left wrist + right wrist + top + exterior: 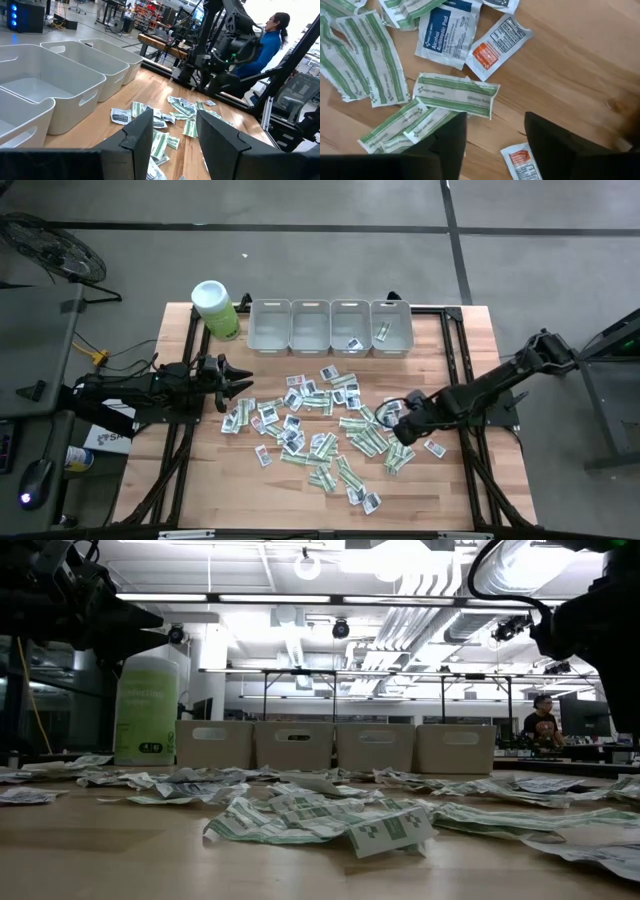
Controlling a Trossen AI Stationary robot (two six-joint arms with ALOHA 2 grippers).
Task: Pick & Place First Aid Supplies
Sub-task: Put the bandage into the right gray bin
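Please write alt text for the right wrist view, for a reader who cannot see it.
The right gripper, fingers open and holding nothing, hangs over bare wood beside green-and-white strip packets. Farther off lie a blue-printed alcohol pad packet and a white packet with an orange patch; another orange-printed packet lies near the fingers.

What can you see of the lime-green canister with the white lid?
The lime-green cylindrical plastic canister with a round white lid stands upright at the wooden table's far left corner, just left of the row of four grey plastic bins, with a small gap between them. The low view shows a pale printed label on its side. No claw touches it.
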